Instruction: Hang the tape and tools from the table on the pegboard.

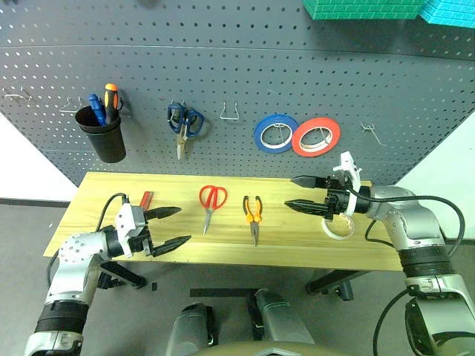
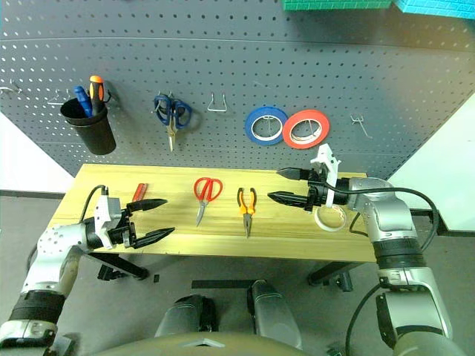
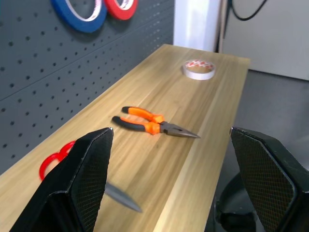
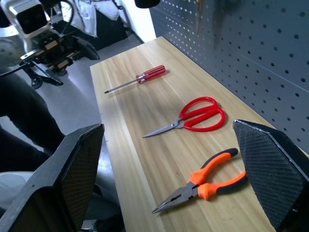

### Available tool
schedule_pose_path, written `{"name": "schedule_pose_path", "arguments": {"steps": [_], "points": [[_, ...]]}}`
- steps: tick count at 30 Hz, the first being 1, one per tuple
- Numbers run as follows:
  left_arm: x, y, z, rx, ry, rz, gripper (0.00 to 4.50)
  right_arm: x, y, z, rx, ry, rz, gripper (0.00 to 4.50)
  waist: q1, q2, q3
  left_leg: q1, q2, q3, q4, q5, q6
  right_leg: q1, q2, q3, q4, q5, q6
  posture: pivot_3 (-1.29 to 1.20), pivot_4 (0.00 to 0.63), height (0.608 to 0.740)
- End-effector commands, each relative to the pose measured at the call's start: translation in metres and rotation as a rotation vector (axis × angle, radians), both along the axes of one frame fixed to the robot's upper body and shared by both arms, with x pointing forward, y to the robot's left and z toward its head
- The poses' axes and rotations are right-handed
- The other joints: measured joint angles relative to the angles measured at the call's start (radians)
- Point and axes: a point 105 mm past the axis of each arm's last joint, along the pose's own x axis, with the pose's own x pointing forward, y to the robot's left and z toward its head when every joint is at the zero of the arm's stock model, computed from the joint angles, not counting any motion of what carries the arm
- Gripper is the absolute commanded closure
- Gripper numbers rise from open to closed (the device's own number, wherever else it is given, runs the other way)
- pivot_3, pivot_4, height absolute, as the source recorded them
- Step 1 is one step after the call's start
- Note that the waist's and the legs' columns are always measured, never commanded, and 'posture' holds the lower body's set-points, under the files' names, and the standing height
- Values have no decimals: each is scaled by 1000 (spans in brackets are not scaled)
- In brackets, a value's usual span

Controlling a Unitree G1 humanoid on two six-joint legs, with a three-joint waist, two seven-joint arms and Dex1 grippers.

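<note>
The whitish tape (image 1: 339, 228) lies flat at the right end of the table (image 1: 223, 248), partly behind my right wrist. My right gripper (image 1: 289, 192) hovers open just left of it, pointing left toward the pliers (image 1: 253, 211). The red-handled scissors (image 1: 211, 200) lie left of the pliers. Further left is the small red screwdriver (image 1: 146, 199). At the front left edge of the table my left gripper (image 1: 185, 225) stands open and empty, pointing right. The dark grey pegboard (image 1: 237, 74) rises behind the table.
On the pegboard hang a black cup (image 1: 102, 137) with blue and orange screwdrivers, blue scissors (image 1: 184, 122), a blue roll (image 1: 275, 133) and a red-orange roll (image 1: 316, 137). Bare hooks (image 1: 229, 113) sit between them and at the right (image 1: 371, 132). Teal bins (image 1: 364, 7) stand at the top.
</note>
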Motion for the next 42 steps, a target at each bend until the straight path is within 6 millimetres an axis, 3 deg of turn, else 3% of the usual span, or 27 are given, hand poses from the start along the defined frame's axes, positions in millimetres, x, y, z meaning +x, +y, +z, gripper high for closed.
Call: {"name": "schedule_pose_path", "arguments": {"steps": [1,9,15,24,27,30,35,42], "points": [[-2,2,12,-1,-40,2,432,2,-4,9,10,-41,-11,15,0,1,0,0,0,0,0,0,0,0,0,0,0,0,0,-8,165,734],[-3,-5,19,-21,-43,20,432,-6,-1,6,36,-36,-20,15,0,1,0,0,0,0,-1,0,0,0,0,0,0,0,0,-16,140,734],[-1,-12,15,-12,-37,20,432,-7,-11,2,18,-36,-52,15,-5,1,-1,0,0,0,0,0,0,0,1,0,0,0,0,-51,106,734],[12,-7,10,69,-79,65,432,-4,-26,-8,-67,97,-194,15,-5,0,-1,-1,0,1,0,0,0,-1,1,0,0,0,0,-54,129,734],[23,-9,2,104,-19,139,432,-9,-35,-17,-159,64,-196,15,-4,0,-1,-1,0,0,-1,0,0,-2,1,0,0,0,0,-75,144,734],[21,-17,7,111,-53,115,432,-4,-46,-27,-263,46,-238,15,-10,0,0,-2,0,1,-1,0,0,-2,1,0,-1,0,0,-85,146,734],[25,-39,19,128,-40,17,432,21,-69,-43,-474,73,-413,15,-16,0,1,-1,0,2,-1,0,0,-3,0,0,-1,0,0,-89,160,734],[50,-63,20,257,-64,30,432,21,-74,-58,-607,175,-410,15,-18,1,18,-1,0,0,-2,0,0,-3,2,0,0,-1,-2,-95,217,734]]}}
